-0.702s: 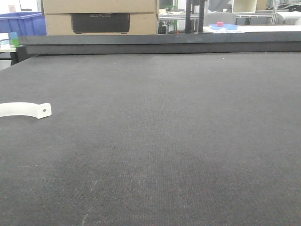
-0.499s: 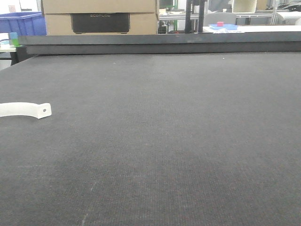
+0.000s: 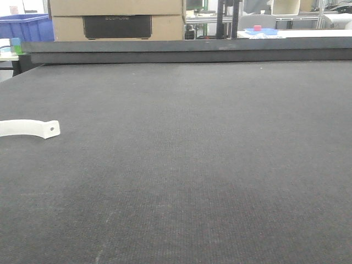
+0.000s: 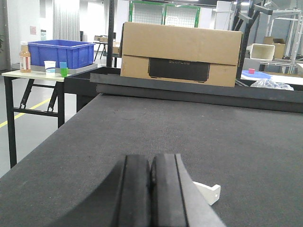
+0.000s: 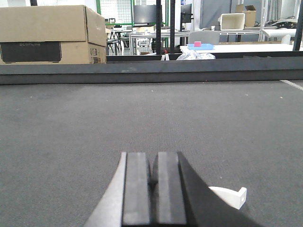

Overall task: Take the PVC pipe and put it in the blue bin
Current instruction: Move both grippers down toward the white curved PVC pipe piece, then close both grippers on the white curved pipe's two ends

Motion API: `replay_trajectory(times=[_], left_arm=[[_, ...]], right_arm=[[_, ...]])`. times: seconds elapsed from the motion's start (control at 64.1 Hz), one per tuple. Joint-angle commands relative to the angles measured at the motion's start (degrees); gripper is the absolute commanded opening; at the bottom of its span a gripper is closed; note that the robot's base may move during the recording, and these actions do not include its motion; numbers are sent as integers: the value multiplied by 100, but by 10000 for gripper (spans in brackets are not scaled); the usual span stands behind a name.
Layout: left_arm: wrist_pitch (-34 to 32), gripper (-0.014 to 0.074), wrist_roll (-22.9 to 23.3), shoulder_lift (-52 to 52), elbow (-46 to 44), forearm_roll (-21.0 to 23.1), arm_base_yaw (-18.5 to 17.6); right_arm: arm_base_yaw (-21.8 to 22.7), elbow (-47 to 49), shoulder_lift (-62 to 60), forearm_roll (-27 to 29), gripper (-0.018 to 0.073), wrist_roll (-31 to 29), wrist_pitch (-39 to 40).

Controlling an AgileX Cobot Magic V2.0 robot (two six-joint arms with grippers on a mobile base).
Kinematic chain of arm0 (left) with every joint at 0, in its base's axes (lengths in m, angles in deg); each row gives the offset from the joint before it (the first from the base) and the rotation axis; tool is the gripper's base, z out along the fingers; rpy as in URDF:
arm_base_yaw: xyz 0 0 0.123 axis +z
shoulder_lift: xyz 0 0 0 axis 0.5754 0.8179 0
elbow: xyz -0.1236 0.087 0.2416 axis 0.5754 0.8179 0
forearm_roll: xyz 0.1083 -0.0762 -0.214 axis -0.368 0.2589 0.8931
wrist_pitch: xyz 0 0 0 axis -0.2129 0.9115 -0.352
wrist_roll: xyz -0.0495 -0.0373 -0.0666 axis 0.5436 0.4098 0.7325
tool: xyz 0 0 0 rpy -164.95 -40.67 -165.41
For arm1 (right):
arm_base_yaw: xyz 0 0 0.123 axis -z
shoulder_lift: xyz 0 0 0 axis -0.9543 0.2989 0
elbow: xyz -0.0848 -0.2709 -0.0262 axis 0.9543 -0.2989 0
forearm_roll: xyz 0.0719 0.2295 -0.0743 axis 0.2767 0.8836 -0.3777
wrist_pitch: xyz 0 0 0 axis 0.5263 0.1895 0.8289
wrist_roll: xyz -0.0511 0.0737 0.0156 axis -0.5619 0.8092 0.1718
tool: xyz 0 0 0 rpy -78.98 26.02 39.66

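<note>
The PVC pipe, white and slightly curved with a small hole near its squared end, lies on the dark mat at the far left, partly cut off by the frame edge. The blue bin stands on a side table beyond the mat's left edge; the front view catches it too, blue bin. My left gripper is shut and empty, with a white holed piece lying just to its right. My right gripper is shut and empty too, beside a similar white piece. Neither gripper shows in the front view.
A cardboard box stands behind the raised dark rail at the mat's far edge. Cups and a bottle sit by the bin. A flat blue tray with a pink block rests on a table at the back right.
</note>
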State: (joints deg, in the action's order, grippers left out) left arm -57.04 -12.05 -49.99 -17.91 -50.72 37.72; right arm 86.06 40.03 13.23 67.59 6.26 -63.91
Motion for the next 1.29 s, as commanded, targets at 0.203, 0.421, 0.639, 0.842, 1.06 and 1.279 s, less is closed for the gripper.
replay_trajectory(times=[0.203,0.421,0.639,0.842,1.06,1.279], left_arm=[[-93,-111,33,-19,-16,-9,2],[-297,-111,33,-19,-16,104,2],[418,-111,33,-19,-869,352,2],[1629,-111,33,656,-2508,1,2],[3470,-111,33,2454,-4217,21,2],[4848,-111,33,4227,-5342,0,2]], right_arm=[[7,22,-17,-55,-162,0,147],[7,22,-17,-55,-162,0,855],[7,1150,-17,-164,-162,0,-142],[7,2603,668,-231,-162,0,-984],[7,4071,2403,-231,-162,0,-2578],[7,4679,3978,-231,-162,0,-3415]])
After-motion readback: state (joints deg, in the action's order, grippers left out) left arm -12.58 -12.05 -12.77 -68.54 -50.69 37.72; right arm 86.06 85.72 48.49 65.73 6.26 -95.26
